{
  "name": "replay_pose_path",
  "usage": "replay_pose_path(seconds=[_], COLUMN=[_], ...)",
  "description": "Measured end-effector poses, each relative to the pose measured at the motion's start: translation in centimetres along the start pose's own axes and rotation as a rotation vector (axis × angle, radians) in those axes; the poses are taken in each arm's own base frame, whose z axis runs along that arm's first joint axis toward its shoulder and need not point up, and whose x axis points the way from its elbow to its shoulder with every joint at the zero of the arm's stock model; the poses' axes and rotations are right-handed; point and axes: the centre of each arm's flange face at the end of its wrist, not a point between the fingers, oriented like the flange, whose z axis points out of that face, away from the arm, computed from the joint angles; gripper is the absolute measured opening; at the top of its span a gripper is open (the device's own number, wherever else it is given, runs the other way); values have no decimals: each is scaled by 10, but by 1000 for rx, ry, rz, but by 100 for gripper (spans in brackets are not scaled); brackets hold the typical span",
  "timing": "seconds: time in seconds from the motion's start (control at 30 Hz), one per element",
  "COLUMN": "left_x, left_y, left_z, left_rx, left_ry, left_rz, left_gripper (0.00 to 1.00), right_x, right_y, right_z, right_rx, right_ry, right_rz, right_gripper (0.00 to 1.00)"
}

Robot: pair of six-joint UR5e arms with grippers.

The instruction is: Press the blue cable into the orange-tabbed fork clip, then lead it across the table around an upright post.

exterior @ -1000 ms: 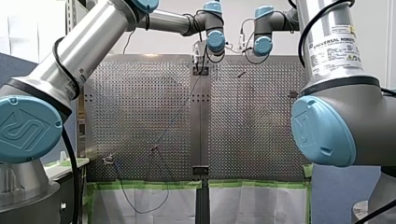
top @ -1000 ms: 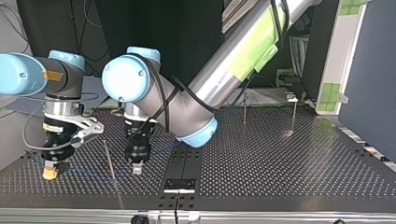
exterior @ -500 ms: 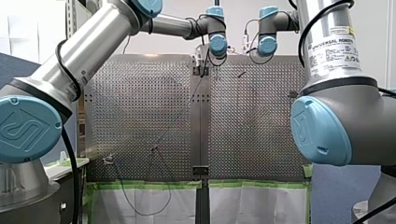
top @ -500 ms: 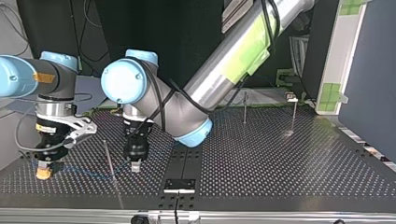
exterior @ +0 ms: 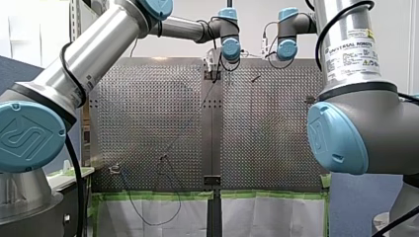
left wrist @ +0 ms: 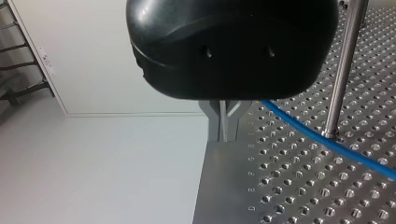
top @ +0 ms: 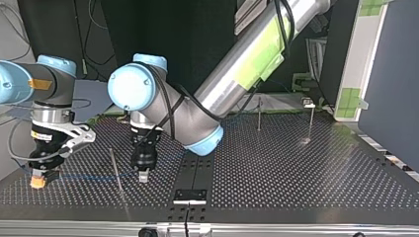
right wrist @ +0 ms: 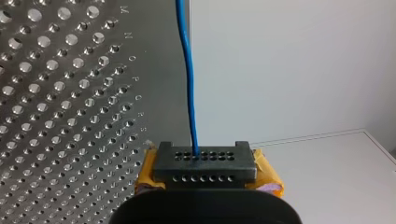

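My right pincer (right wrist: 204,161) grips the blue cable (right wrist: 188,84) between its yellow pads. My left pincer (left wrist: 225,126) is closed too. The cable comes out right at its fingers, so I think it pinches it. The post (top: 116,170) stands between the two pincers, so I guess they pull the cable tight to bend it round the post. The left wrist view shows the cable passing just beside the post's foot. The front view shows it running far across the worktop (exterior: 148,108). I cannot make out the clip.
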Motion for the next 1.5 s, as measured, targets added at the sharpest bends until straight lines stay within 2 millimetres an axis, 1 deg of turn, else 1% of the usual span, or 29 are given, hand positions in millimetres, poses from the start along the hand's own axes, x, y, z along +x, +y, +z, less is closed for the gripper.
replay_pose_path(seconds=[0.13, 0.3, 0.47, 0.57, 0.7, 0.93, 1.27, 1.5], left_x=[5, 28, 49, 55, 57, 60, 96, 111], left_y=[-1, -5, -10, -11, -9, -6, -9, -10], left_z=[2, 5, 9, 10, 13, 15, 19, 22], left_rx=[7, 18, 24, 25, 24, 24, 36, 38], left_ry=[4, 28, 40, 43, 42, 44, 74, 81], left_rz=[2, 16, 18, 17, 15, 17, 34, 35], left_gripper=[0, 0, 0, 0, 0, 0, 0, 0], right_x=[-3, -10, -24, -28, -33, -51, -69, -81], right_y=[5, 9, 10, 12, 16, 21, 25, 27], right_z=[1, 5, 9, 11, 14, 20, 25, 28], right_rx=[-5, -3, 8, 10, 7, 4, 9, 7], right_ry=[-3, -13, -30, -34, -38, -61, -80, -95], right_rz=[-2, -5, -7, -8, -10, -12, -13, -13], right_gripper=[0, 0, 0, 0, 0, 0, 0, 0])
